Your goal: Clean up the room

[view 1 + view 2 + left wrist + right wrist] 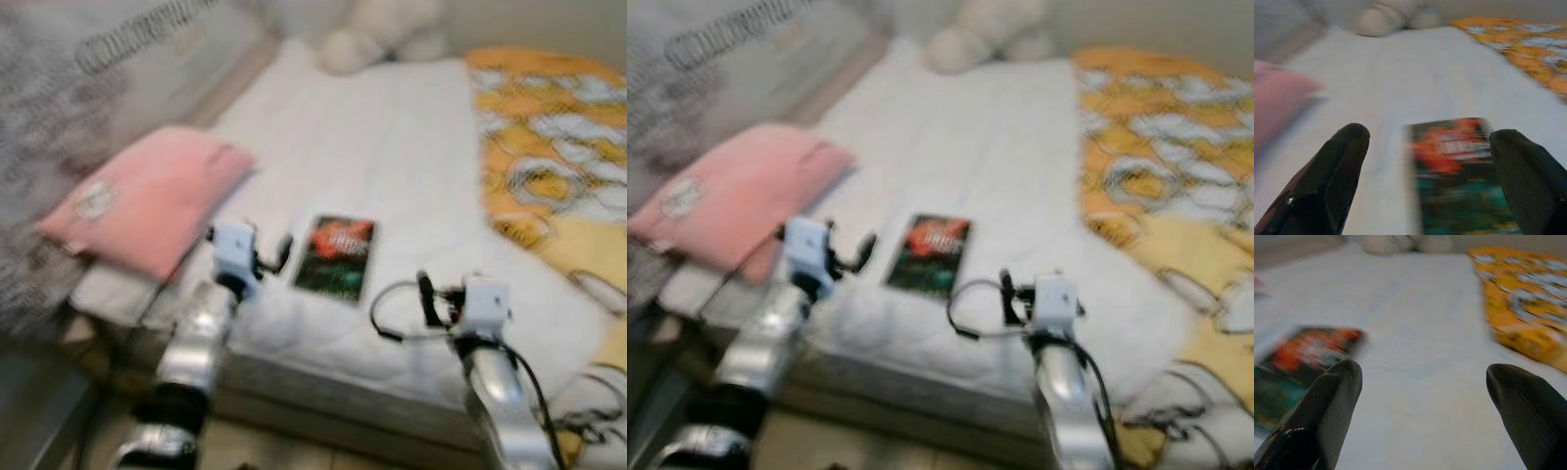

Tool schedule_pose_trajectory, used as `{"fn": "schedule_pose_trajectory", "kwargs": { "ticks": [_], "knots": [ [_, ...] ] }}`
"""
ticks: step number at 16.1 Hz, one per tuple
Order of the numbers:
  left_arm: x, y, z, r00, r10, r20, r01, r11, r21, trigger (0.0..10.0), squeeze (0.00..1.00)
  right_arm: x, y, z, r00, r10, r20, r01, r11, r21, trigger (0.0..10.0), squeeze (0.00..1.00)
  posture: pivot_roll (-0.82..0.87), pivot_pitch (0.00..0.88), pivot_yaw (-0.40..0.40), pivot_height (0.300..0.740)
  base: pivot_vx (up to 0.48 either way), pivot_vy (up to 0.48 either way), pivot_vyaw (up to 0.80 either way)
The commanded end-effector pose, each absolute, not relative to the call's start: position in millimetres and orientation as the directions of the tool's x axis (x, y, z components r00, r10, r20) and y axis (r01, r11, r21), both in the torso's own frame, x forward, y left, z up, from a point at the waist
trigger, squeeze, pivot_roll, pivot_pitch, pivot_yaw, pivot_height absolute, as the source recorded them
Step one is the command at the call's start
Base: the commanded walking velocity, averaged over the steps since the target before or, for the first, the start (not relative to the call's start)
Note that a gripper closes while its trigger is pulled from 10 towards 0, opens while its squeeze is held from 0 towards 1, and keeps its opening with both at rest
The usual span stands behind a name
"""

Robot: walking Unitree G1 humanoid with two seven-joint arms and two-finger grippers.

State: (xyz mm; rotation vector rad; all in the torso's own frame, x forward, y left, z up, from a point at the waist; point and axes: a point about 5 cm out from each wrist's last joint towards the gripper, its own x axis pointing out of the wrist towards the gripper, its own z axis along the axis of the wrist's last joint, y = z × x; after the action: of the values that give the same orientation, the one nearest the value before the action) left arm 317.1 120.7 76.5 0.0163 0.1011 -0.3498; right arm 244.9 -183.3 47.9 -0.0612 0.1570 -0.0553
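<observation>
light: soft, even, bright | shadows: faint | blur: motion smear in all views | worst: dark rectangular red-and-green book [1454, 171] edges, wrist views | glare: none

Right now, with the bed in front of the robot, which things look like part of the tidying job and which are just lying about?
Job:
book lying flat on the white sheet
left tool, open, beside it
right tool, open, over bare sheet

Lying about:
pink pillow
orange patterned blanket
white plush toy at the far end

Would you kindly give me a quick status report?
Left gripper open, facing the book. Right gripper open over the white bedsheet. Book flat on the bed, untouched.
</observation>
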Motion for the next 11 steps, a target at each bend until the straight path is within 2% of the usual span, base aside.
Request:
{"fn": "schedule_pose_trajectory", "kwargs": {
  "ticks": [1,2,5,8,10,11],
  "knots": [
    [328.1,129.4,85.9,0.950,-0.300,-0.085,0.303,0.953,0.016,10.0,0.00,246.7,-178.7,50.0,0.988,-0.032,-0.152,0.020,0.997,-0.079,10.0,0.00,0.02,0.000,0.009,0.740,0.446,0.000,-0.71],
    [331.0,133.0,84.9,0.956,-0.278,-0.093,0.280,0.960,0.006,10.0,0.00,245.1,-177.6,48.7,0.987,-0.021,-0.158,0.011,0.998,-0.066,10.0,0.00,0.02,0.000,0.006,0.740,0.446,0.000,-0.71],
    [337.1,137.7,70.4,0.960,-0.217,-0.176,0.222,0.975,0.009,10.0,0.00,230.3,-178.7,45.3,0.980,0.013,-0.197,-0.028,0.997,-0.074,10.0,0.00,-0.01,0.000,-0.029,0.740,0.459,0.000,0.00],
    [339.6,133.0,58.2,0.957,-0.155,-0.244,0.162,0.987,0.008,10.0,0.00,203.0,-181.6,44.4,0.967,0.063,-0.245,-0.083,0.994,-0.073,10.0,0.00,-0.05,0.017,-0.079,0.740,0.000,0.000,0.00],
    [345.6,150.9,57.6,0.960,-0.026,-0.280,0.037,0.999,0.033,10.0,0.00,174.4,-179.5,48.2,0.946,0.158,-0.283,-0.186,0.980,-0.075,10.0,0.00,-0.09,0.084,-0.117,0.740,0.000,0.000,0.00],
    [345.9,154.1,57.5,0.960,-0.011,-0.281,0.016,1.000,0.015,10.0,0.00,161.0,-181.3,50.3,0.938,0.173,-0.302,-0.200,0.978,-0.062,10.0,0.00,-0.12,0.116,-0.127,0.740,0.000,0.000,0.00]
  ]
}}
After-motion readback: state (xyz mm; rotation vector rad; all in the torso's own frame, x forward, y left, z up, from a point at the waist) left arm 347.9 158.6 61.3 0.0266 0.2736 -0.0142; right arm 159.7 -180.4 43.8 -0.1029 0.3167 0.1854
